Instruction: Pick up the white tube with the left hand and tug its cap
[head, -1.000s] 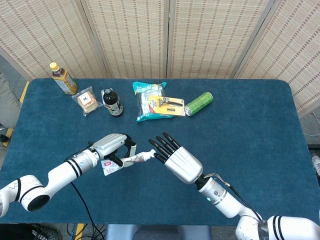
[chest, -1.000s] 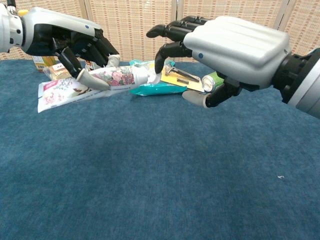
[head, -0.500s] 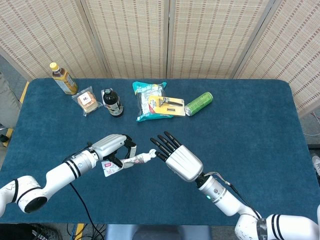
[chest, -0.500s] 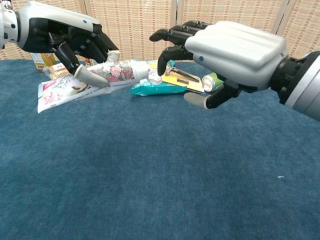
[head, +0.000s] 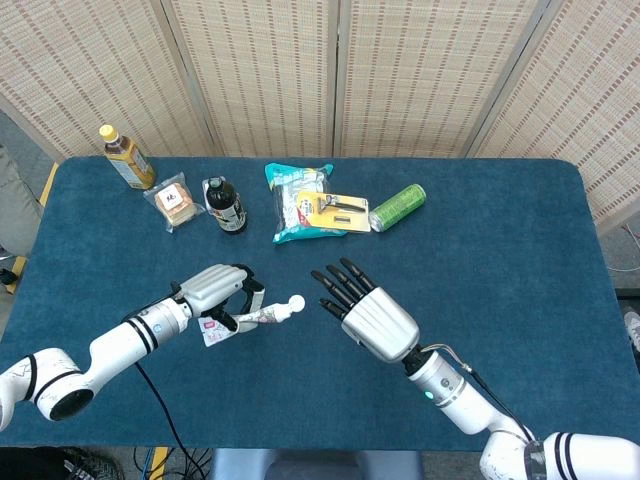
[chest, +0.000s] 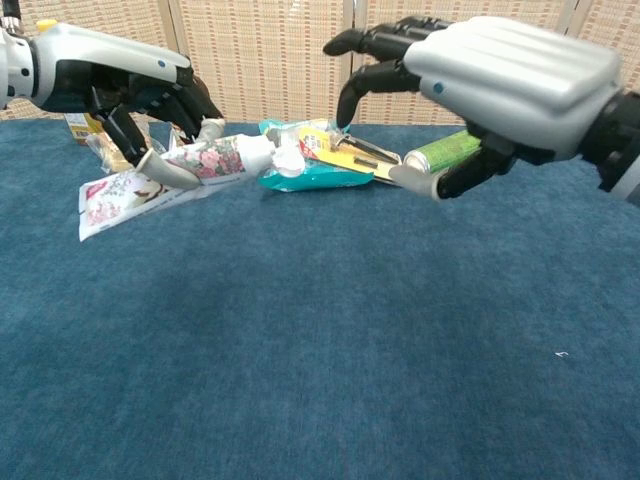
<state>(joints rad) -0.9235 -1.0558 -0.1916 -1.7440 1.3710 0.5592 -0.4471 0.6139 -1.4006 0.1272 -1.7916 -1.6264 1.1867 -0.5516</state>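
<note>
The right hand (head: 365, 310) has pulled back from the cap (head: 295, 301) and is now hovering apart from it, fingers spread, holding nothing. The left hand (head: 218, 290) is gripping the white tube (head: 262, 316) above the surface (head: 500, 250), seemingly nearer its front edge.

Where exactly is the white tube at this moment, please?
In the head view the white tube is held in the left hand at front left of the table, its cap pointing toward the open right hand.

White floral-printed tube (head: 243, 319) — level above the table, cap (head: 295, 301) open — in left hand (head: 213, 290).
</note>
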